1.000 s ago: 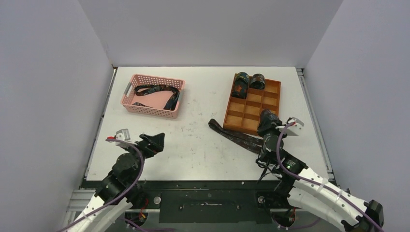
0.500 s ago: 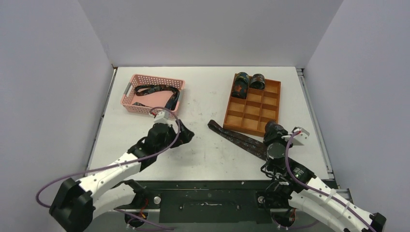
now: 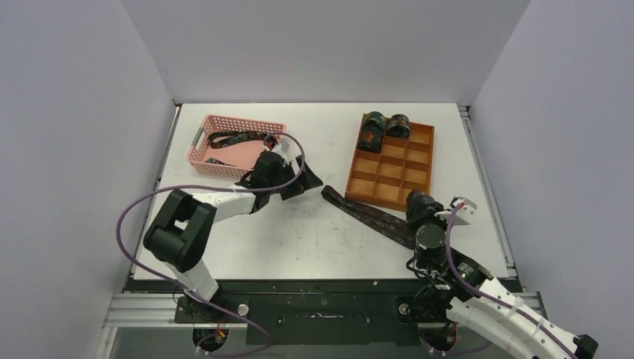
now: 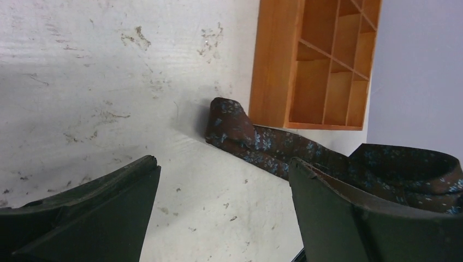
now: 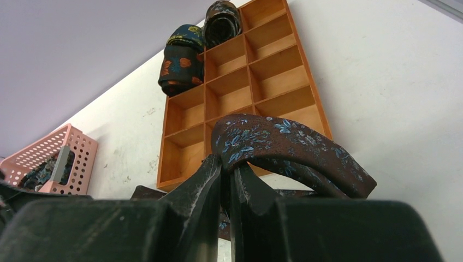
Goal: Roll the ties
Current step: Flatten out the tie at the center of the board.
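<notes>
Now the left arm reaches far across the table [image 3: 314, 232]. A second ago it sat folded at the near left edge; the left gripper [image 3: 303, 182] now hangs just beside the free end of the brown tie [image 3: 366, 213], jaws spread wide, nothing between them.

- Right gripper [image 3: 416, 203]: pulled back a little from the tray's near edge, fingers pinched tight on the tie's other end. Its wrist view shows the fabric folded over the fingertips.
- Brown tie: lies flat and diagonal on the table, from the tray's near left corner to the right gripper; its free end has not shifted.
- Judgement: one end pinned, the second hand arriving at the other. Set-up for the roll; no turns wound yet.

Around:
- Pink basket [image 3: 232, 172], far left, with another tie [image 3: 243, 139] loose inside, waiting.
- Wooden tray [image 3: 416, 157], far right, mostly bare compartments.
- Three rolled ties [image 3: 371, 132] in its far left corner, already done.

In the way: the tray's near wall sits just beside the tie, so rolling room on that side looks tight.
</notes>
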Controlling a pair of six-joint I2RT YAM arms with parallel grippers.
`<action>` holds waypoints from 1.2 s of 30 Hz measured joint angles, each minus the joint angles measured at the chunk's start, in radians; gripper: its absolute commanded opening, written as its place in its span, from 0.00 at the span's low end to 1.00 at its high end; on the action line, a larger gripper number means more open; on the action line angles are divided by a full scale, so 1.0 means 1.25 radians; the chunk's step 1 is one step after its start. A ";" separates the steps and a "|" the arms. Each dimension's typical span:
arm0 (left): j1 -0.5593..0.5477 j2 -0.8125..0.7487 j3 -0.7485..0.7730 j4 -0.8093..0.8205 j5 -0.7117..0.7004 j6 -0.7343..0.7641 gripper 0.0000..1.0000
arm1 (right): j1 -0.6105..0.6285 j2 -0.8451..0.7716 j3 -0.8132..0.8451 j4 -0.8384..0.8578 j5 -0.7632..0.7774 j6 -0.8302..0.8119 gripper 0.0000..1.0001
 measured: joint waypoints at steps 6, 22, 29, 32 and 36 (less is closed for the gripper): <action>0.007 0.117 0.059 0.005 0.074 0.005 0.81 | 0.000 -0.023 0.000 -0.022 -0.017 -0.006 0.05; -0.003 0.265 0.173 0.022 0.117 0.029 0.35 | 0.000 -0.031 0.000 -0.035 -0.029 -0.010 0.05; -0.009 0.276 0.166 0.041 0.126 0.039 0.00 | 0.000 -0.031 0.000 -0.043 -0.029 -0.009 0.05; -0.011 0.271 0.129 0.077 0.131 0.041 0.00 | 0.000 -0.031 0.000 -0.052 -0.030 -0.008 0.05; -0.012 0.210 0.026 0.113 0.119 0.034 0.00 | 0.000 -0.040 0.000 -0.079 -0.030 -0.002 0.05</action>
